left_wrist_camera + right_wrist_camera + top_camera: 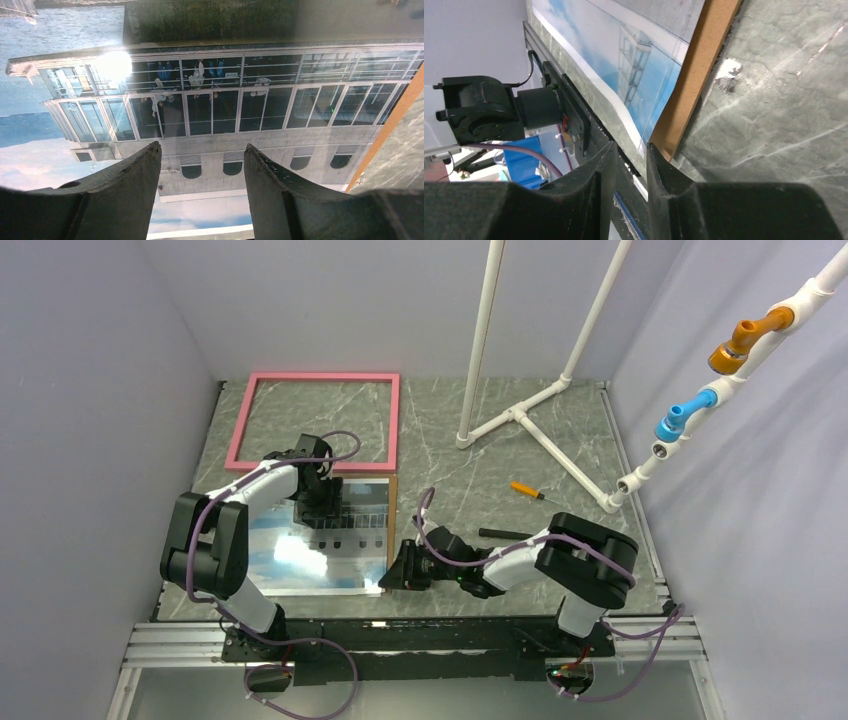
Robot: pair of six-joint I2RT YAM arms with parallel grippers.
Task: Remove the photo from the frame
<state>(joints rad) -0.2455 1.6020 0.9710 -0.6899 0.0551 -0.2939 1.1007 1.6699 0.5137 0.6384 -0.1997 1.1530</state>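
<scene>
The pink frame (320, 377) lies empty at the back left of the table. The photo (300, 555) of a white ship lies face up on a brown backing board (392, 520) at the near left, apart from the frame. My left gripper (322, 508) is open, its jaws wide apart just above the ship in the photo (210, 115), holding nothing (202, 150). My right gripper (390, 575) is at the photo's near right corner. Its jaws stand a narrow gap apart with nothing between them (631, 150). The board's corner (694, 75) and the photo's edge (624, 60) lie just beyond the fingertips.
An orange-handled screwdriver (525, 489) and a black tool (505, 534) lie right of the photo. A white pipe stand (520, 415) is at the back right. A pipe with blue and orange fittings (690, 415) runs along the right wall. The table's near edge is by my right gripper.
</scene>
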